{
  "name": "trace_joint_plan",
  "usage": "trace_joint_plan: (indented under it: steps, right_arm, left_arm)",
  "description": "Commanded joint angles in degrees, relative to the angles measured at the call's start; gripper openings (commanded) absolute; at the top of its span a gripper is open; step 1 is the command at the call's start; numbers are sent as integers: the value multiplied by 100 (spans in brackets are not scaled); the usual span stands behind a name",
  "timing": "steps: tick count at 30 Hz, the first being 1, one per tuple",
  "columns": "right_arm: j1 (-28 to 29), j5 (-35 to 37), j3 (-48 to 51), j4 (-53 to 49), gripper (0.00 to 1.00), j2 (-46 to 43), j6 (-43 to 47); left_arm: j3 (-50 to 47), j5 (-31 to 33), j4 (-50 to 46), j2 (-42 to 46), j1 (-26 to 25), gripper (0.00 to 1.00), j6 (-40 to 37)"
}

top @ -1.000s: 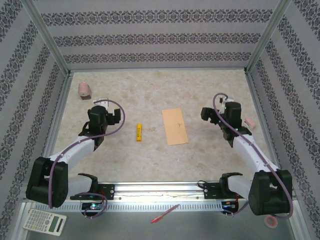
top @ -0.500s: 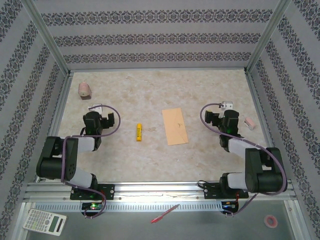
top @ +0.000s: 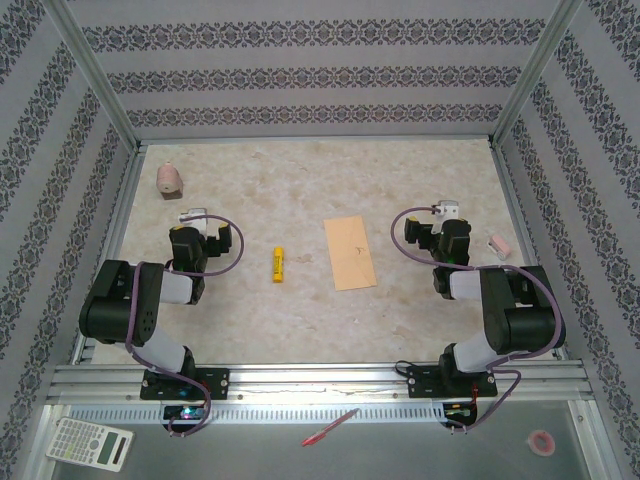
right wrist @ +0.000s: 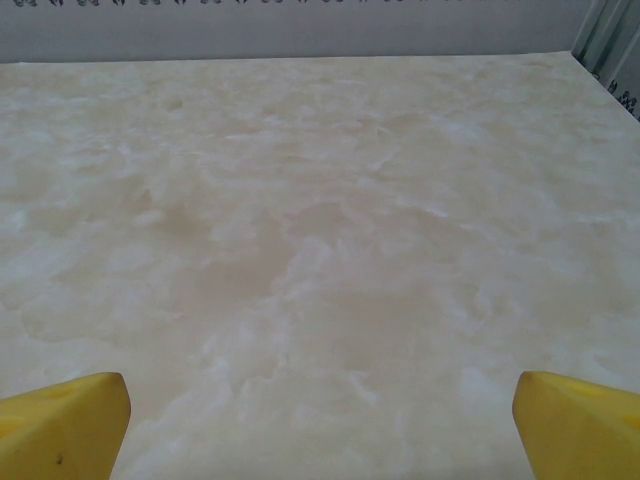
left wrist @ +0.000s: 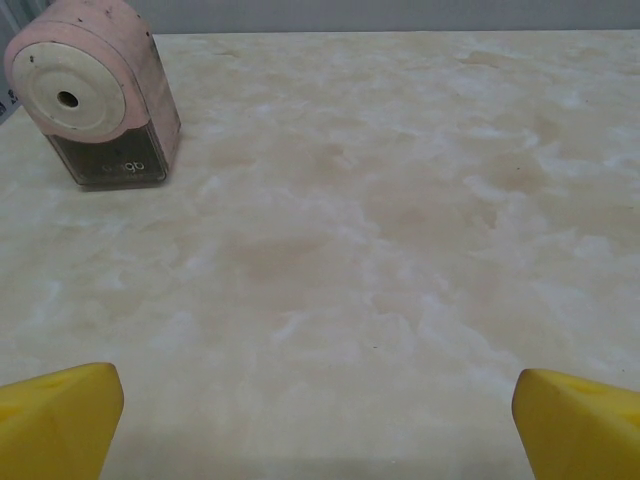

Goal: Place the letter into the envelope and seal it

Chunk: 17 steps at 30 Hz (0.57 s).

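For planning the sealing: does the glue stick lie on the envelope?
No, the glue stick lies on the bare table, apart from the envelope.

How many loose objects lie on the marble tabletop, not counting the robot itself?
4: a pink sharpener far left, a yellow glue stick left of centre, the envelope at centre, a small pink block at right. Others may be hidden.
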State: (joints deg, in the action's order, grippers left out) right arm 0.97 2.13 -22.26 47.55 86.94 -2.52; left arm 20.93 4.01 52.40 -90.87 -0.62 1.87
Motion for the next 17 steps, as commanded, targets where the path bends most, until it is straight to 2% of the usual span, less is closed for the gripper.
trace_joint_plan:
  steps: [1,17]
  right_arm:
    - [-1,-45,-13,273,98,-52,113]
    - [-9,-51,-13,274,98,-47,115]
  left_arm:
    - [69,-196,284,-29,65,100,-116]
    - [122,-401,176,-23,69,100,-187]
